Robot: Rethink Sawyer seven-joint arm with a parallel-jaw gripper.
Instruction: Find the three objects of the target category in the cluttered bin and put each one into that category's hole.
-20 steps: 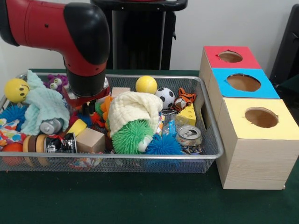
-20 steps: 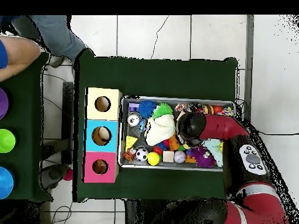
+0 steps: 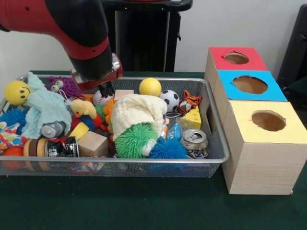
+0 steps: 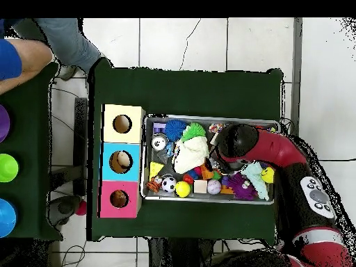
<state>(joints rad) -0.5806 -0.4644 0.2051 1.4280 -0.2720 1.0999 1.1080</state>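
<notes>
Green cloth over the table (image 3: pixel 144 206), white wall behind, wire bin (image 3: pixel 218 143) across most of it. Gripper (image 3: pixel 107 89) down in the clutter near the bin's far rim, toward the middle; tips in sight, closed together, with nothing held. Plush duck (image 3: pixel 82 108) just beside the tips, wedged between the mint cloth (image 3: pixel 45 111) and the cream cloth (image 3: pixel 139 111). Plush tiger (image 3: pixel 190 101) at the far right corner, beside the soccer ball (image 3: pixel 169 99). Red-topped hole (image 3: pixel 236 58) on the farthest box, outside the bin's right edge. Likely trouble: snagging a cloth or the baseball (image 3: pixel 100 98) along with the duck, or nudging it deeper. Could also drop short into the blue-topped hole (image 3: pixel 249 84) next door.
</notes>
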